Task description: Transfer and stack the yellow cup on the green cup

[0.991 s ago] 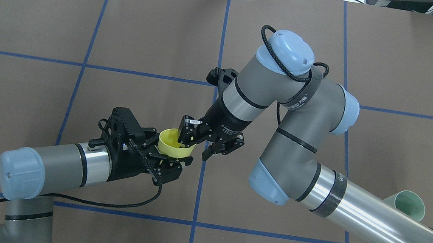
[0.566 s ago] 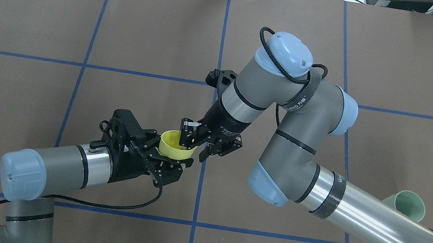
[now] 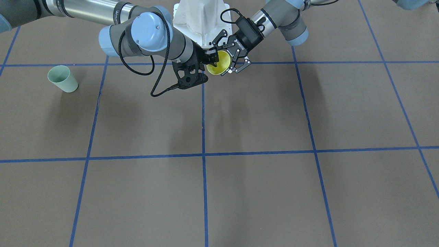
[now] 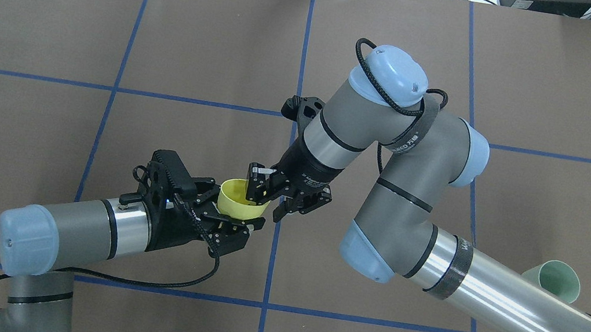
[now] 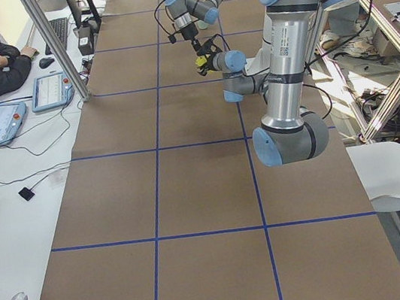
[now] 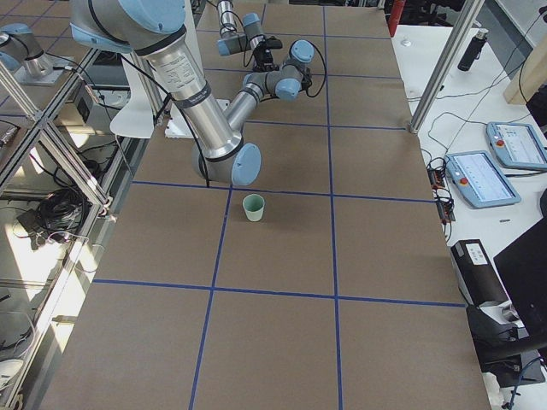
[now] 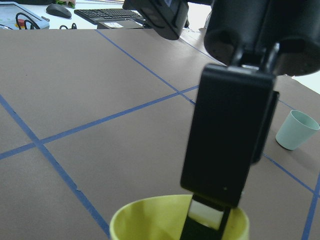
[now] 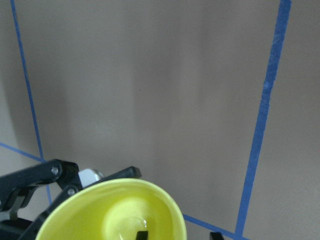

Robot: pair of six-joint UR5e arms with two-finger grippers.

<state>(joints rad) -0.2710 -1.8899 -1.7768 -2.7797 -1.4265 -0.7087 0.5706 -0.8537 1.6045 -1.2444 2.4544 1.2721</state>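
The left fingers (image 4: 251, 222) clenched the yellow cup (image 4: 236, 199) aloft, well apart from the green cup (image 4: 556, 281), seemingly so the right fingers (image 4: 255, 182), spread astride its rim, could take it.

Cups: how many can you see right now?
2. The yellow cup is held above the table by the left tool, near the centre line. The green cup stands upright on the robot's right side.
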